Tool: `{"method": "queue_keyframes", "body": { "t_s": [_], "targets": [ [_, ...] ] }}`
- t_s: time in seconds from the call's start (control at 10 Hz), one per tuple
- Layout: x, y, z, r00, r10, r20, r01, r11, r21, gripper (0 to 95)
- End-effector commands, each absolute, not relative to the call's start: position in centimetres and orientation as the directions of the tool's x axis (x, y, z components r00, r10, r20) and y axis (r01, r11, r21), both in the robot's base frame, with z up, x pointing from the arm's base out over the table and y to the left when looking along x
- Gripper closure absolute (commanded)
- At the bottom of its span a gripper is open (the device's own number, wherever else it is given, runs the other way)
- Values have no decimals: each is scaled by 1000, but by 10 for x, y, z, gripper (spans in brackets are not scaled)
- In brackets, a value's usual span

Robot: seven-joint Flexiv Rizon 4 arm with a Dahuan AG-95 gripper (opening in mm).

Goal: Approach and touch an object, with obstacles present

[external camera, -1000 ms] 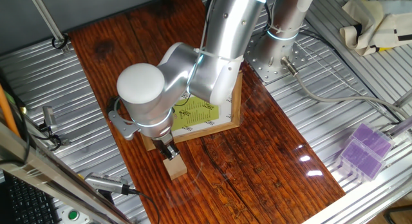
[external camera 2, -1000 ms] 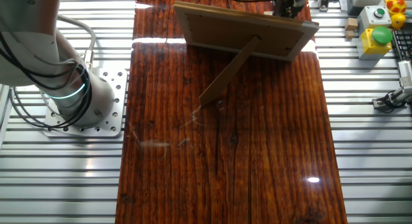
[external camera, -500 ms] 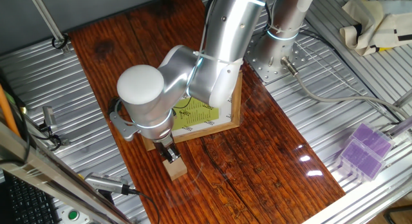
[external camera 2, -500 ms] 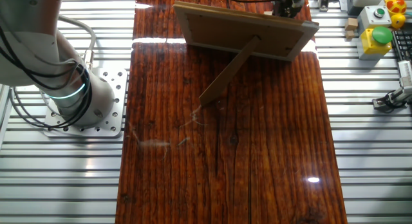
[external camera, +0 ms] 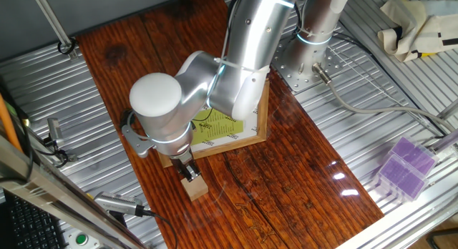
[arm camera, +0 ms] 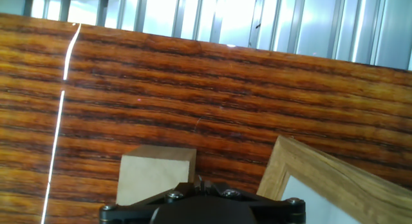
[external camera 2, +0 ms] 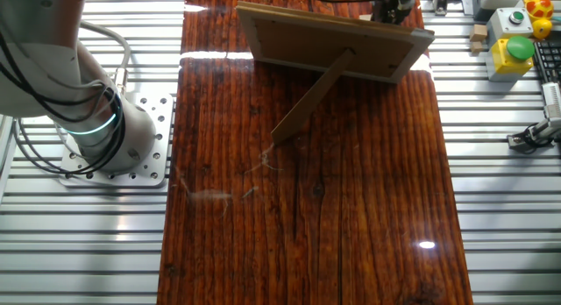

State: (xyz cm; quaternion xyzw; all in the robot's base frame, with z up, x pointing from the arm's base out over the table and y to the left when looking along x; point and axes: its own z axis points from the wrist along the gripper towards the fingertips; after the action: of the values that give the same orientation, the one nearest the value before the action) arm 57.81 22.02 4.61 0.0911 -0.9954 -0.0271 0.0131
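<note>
Cube first: your small wooden cube [external camera: 194,187] lies on the dark wooden board [external camera: 286,177], just in front of the picture frame's [external camera: 256,127] near corner. Your gripper [external camera: 187,170] sits directly above it, fingertips down at its top face and probably touching, though the contact itself is hidden. In the hand view the cube [arm camera: 156,174] lies right under the gripper body, the frame [arm camera: 322,176] just beside it. The fingers are closed.
</note>
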Motion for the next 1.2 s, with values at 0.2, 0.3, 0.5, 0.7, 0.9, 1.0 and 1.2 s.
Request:
{"method": "queue_keyframes", "body": {
  "t_s": [0.2, 0.3, 0.5, 0.7, 0.9, 1.0, 1.2],
  "targets": [
    [578, 220, 47, -983, -183, 14, -182, 982, 55, 950],
    [578, 220, 47, -983, -184, 17, -182, 982, 53, 950],
    [578, 219, 47, -982, -187, 15, -186, 981, 53, 950],
    [578, 216, 50, -980, -197, 14, -196, 979, 53, 950],
    [574, 201, 71, -972, -234, 13, -233, 971, 54, 950],
    [573, 200, 74, -971, -238, 13, -237, 970, 54, 950],
    [564, 187, 144, -962, -271, 37, -269, 961, 57, 950]
  ]
}}
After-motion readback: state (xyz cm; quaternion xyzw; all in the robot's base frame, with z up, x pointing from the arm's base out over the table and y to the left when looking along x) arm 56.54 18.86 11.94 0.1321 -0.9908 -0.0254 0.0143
